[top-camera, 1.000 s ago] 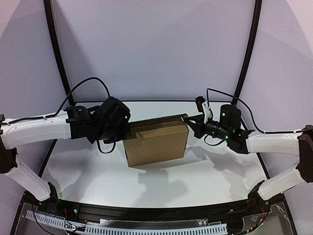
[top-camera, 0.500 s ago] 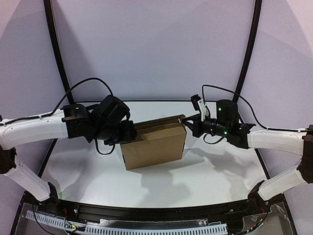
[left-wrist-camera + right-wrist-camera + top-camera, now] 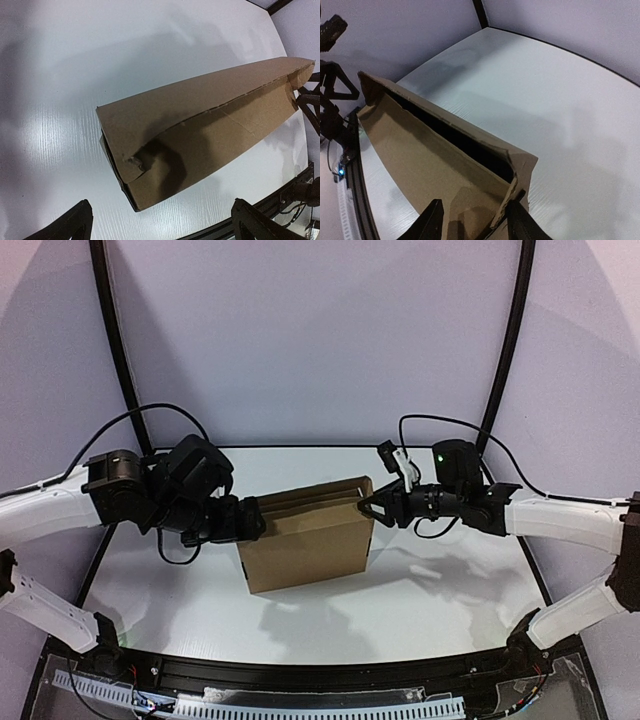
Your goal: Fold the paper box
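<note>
Item: plain brown corrugated cardboard paper box (image 3: 305, 545), shallow and rectangular, folded into shape.
Location: middle of the white table (image 3: 430, 590), directly between the two tools.
Attitude: stands on one long edge, with its broad face turned toward the arm bases and the narrow side up.
Long axis: runs left to right across the table, with the right end slightly farther from the arm bases than the left.
Upper edge: in the right wrist view a dark slot runs the length of the top, so the upper panel is not fully down.
Left end: a rounded tab lies folded over the end, creased at its corner.
Left tool (image 3: 252, 520): fingers (image 3: 82, 220) spread wide, holding nothing, just short of the box's left end.
Left arm (image 3: 60, 515): white links reach in low from the left and the black wrist is level, aimed at the box's end.
Right tool (image 3: 368, 508): fingers (image 3: 432, 222) partly spread, straddling the upper right corner flap; not clamped on it.
Right arm (image 3: 560, 525): stretched in from the right, nearly horizontal, with the wrist pointing left at the corner.
</note>
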Tool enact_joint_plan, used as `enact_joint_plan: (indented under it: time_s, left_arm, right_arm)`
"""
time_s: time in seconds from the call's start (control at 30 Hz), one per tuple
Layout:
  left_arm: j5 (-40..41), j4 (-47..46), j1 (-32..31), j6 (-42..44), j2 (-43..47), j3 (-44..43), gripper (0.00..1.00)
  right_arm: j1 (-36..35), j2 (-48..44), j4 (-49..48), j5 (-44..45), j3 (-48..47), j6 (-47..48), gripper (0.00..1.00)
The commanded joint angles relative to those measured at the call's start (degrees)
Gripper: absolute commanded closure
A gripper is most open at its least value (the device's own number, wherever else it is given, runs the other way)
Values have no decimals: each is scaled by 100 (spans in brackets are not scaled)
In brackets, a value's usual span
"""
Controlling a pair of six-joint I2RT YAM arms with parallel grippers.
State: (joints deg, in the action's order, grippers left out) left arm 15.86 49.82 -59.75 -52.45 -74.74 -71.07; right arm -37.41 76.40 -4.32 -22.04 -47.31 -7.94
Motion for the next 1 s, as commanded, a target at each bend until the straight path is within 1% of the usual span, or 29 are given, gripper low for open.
enact_joint_plan:
  time_s: [0.0,0.03,0.1,0.13,0.2,0.23,0.27,0.3,0.33,0.37,0.43,0.5,0.57,0.6,0.63,0.67,0.7,0.73,0.77,0.8,0.83,0.87,0.9,0.93,0.97]
  left_arm:
    - [-177,204,7,88,263,154,1]
    - [-247,133,2,40,349,247,1]
    - [-344,32,1,-16,463,382,1]
    - [-353,-36,-40,-195,656,625,1]
    - [-278,-50,-113,-361,815,899,1]
    - [-261,-139,-177,-573,1088,1145,1]
    - [-404,-368,-210,-618,1183,1287,1]
    - [-503,-726,-220,-681,1368,1624,2]
    - [-698,-916,-239,-711,1446,1799,2]
    - [-902,-1314,-257,-766,1539,2126,2]
    - [-1044,-1771,-301,-800,1533,2480,2]
    - [-1151,-2059,-422,-762,1447,2608,3]
    - [-1256,-2457,-519,-694,1251,2723,4]
    - [-1432,-2948,-562,-633,1008,2785,5]
    - [-1470,-3122,-568,-630,923,2851,6]
    - [-1458,-3377,-572,-627,739,2870,9]
    - [-1407,-3472,-568,-644,652,2912,11]
    - [-1325,-3537,-571,-693,508,2931,14]
    - [-1167,-3643,-573,-708,458,2980,19]
    - [-978,-3755,-573,-773,420,3071,23]
    - [-717,-3843,-567,-801,440,3138,25]
    - [-580,-3894,-566,-832,528,3289,27]
    - [-234,-3985,-563,-933,582,3374,28]
    - [-83,-4044,-559,-973,644,3456,29]
    - [229,-4218,-548,-1003,763,3637,31]
  right_arm:
    - [-91,14,617,-717,-193,-99,49]
    - [-91,-63,687,-754,-258,-74,41]
    - [-91,-134,860,-747,-380,13,34]
    - [-91,-266,1205,-621,-581,179,25]
    - [-92,-357,1416,-518,-735,290,15]
    - [-91,-450,1561,-376,-836,354,6]
    - [-82,-479,1628,-262,-893,392,4]
    - [-82,-516,1781,-166,-1026,466,2]
    - [-82,-535,1909,-124,-1154,544,2]
    - [-75,-538,2029,-32,-1265,604,2]
    - [-54,-507,2166,95,-1526,725,2]
    - [-21,-427,2121,142,-1686,703,2]
    - [92,-10,2169,-2,-2296,565,2]
    - [195,552,2669,-237,-3099,441,2]
    - [256,979,3165,-360,-3690,445,2]
    - [317,1555,3917,-428,-4504,639,2]
    - [353,2010,4459,-494,-5104,945,2]
    - [369,2270,4809,-505,-5434,1210,2]
    - [402,2678,5245,-339,-5914,1475,2]
    - [525,3273,5728,-389,-6522,1827,2]
    - [588,3477,5840,-461,-6709,1901,2]
    - [732,3935,6021,-621,-7136,1984,2]
    - [780,4146,6153,-844,-7366,2076,2]
    - [843,4390,6349,-957,-7605,2130,2]
    - [869,4895,6693,-1077,-8186,2269,2]
